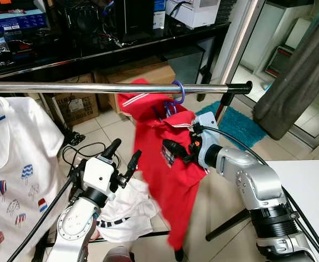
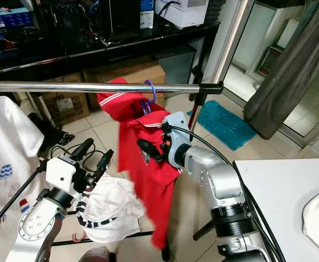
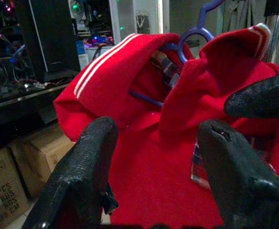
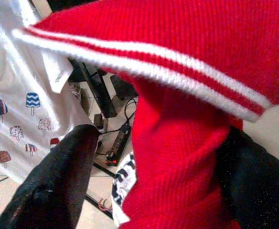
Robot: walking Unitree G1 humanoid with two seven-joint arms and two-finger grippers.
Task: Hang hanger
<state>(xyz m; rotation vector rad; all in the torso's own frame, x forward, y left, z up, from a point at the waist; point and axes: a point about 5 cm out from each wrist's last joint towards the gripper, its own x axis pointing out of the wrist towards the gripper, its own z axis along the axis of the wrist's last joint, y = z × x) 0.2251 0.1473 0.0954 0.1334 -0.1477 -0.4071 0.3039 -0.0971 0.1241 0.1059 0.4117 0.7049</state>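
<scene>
While the right gripper point(image 1: 177, 153) is reaching in from four o'clock with its two black fingers spread and red knit bunched between them, it is not clamping the cloth that I can see; the fingers are standing open around a fold of the red shirt point(image 1: 170, 180). That shirt is draping from a blue hanger point(image 1: 177, 94), whose hook is already looping over the metal rail point(image 1: 105, 87) near its twelve-to-one o'clock end, just short of the black end cap. The left gripper point(image 1: 122, 155) is hovering at seven o'clock of the shirt, fingers parted and holding nothing, pointing up toward the collar. Judging from this, the hanger is sitting on the rail and the step in hand is letting go cleanly. To do that well, the right gripper should be drawing straight back toward the robot without snagging the knit, since a caught thread could be tugging the hook off the rail. The collar is looking lopsided, so the hanger may be tilting. Farther out, a white shirt point(image 1: 15, 164) printed with ice lollies is hanging at nine o'clock, white clothing point(image 1: 126, 213) is lying low at six o'clock, and cardboard boxes point(image 1: 75, 106) are sitting behind at eleven o'clock.
</scene>
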